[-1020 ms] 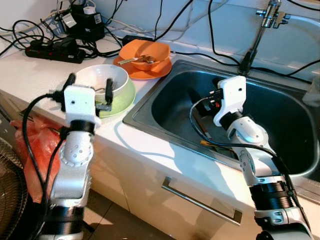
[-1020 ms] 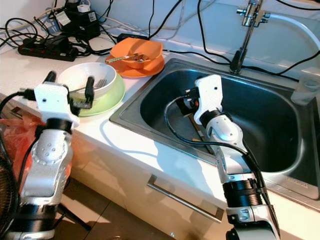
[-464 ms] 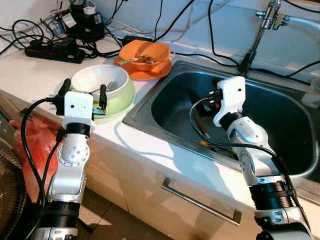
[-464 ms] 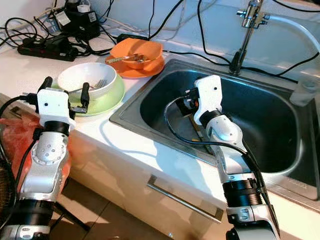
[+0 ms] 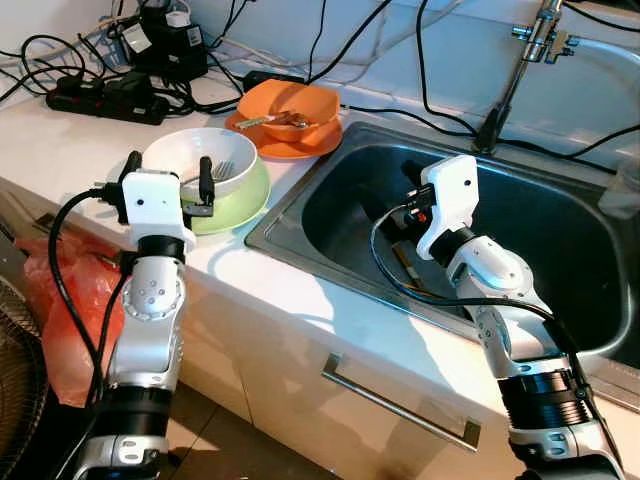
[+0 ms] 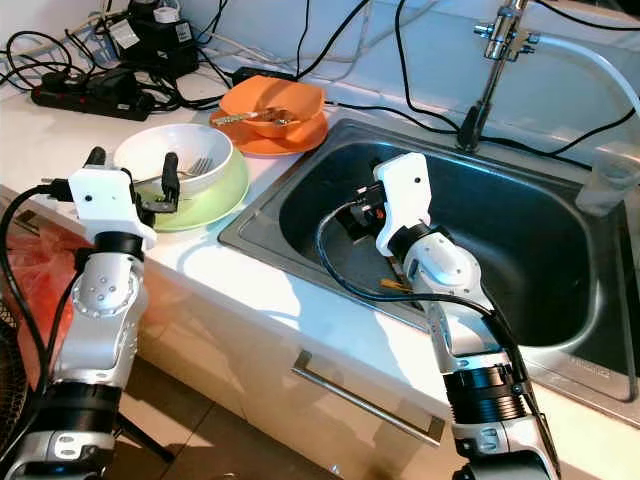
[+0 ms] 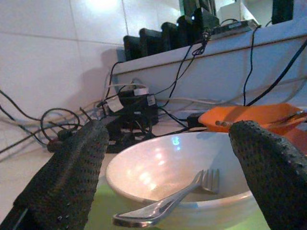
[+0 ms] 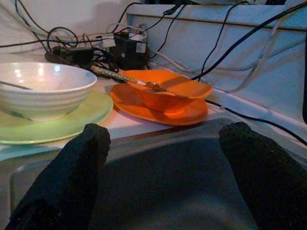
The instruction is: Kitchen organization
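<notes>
A white bowl [image 5: 190,155] with a fork [image 7: 165,203] in it sits on a green plate [image 5: 248,195] on the counter. My left gripper [image 7: 170,132] is open at the bowl's near rim, one finger on each side, touching nothing. Behind it an orange bowl [image 5: 290,100] holding a utensil rests on an orange plate [image 5: 292,149]. My right gripper [image 8: 165,128] is open and empty, above the steel sink [image 5: 560,230], pointing toward its left wall. A thin brown utensil [image 5: 405,262] lies on the sink floor under that arm.
A faucet [image 5: 510,70] stands behind the sink. A power strip [image 5: 100,100] and tangled cables fill the back left of the counter. A clear cup [image 6: 612,178] sits at the sink's right. Below the counter are a drawer handle [image 5: 400,405] and an orange bag [image 5: 65,300].
My left gripper dipped toward the counter edge, then came back up to the bowl's near rim. My right gripper has slid slightly left above the sink.
</notes>
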You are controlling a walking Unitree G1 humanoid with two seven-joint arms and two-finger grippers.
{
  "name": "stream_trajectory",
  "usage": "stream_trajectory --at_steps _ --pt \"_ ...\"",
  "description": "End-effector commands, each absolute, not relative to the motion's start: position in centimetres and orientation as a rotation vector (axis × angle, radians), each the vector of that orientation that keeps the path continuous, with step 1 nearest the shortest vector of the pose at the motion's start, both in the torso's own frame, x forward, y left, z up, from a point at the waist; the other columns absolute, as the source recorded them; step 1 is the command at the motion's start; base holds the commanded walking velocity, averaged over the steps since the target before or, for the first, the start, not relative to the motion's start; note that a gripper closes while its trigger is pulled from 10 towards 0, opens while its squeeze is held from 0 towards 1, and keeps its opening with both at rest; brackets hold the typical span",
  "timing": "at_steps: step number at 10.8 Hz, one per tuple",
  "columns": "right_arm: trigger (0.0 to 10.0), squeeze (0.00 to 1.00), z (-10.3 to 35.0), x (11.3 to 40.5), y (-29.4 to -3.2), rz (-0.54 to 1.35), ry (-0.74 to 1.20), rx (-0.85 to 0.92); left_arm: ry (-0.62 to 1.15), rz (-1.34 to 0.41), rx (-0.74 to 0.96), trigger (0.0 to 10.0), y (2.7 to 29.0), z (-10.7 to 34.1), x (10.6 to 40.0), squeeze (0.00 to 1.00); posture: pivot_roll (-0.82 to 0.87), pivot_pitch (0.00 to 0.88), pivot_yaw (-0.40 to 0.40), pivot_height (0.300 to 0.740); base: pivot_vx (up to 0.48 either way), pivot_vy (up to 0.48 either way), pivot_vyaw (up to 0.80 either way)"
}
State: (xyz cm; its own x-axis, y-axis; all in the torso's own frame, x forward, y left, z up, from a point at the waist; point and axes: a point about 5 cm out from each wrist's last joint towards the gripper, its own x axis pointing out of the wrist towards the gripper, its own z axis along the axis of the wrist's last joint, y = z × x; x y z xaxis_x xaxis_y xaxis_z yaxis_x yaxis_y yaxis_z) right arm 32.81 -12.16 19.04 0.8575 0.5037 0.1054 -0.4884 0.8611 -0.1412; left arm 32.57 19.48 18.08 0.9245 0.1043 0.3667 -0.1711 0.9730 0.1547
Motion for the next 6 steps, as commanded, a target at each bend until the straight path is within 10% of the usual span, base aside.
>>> stream_trajectory --at_steps 1,6 --pt "10.0 0.0 19.1 32.6 -12.6 0.523 -0.133 -0.11 -0.374 0.163 0.152 10.0 19.5 18.3 33.0 0.0 -0.03 0.0 -0.045 0.74 0.0 0.0 0.0" --pt "10.0 0.0 19.2 30.9 -11.4 0.73 -0.096 -0.079 -0.341 0.176 0.102 10.0 19.6 17.5 33.8 0.0 -0.04 0.0 -0.048 0.74 0.0 0.0 0.0"
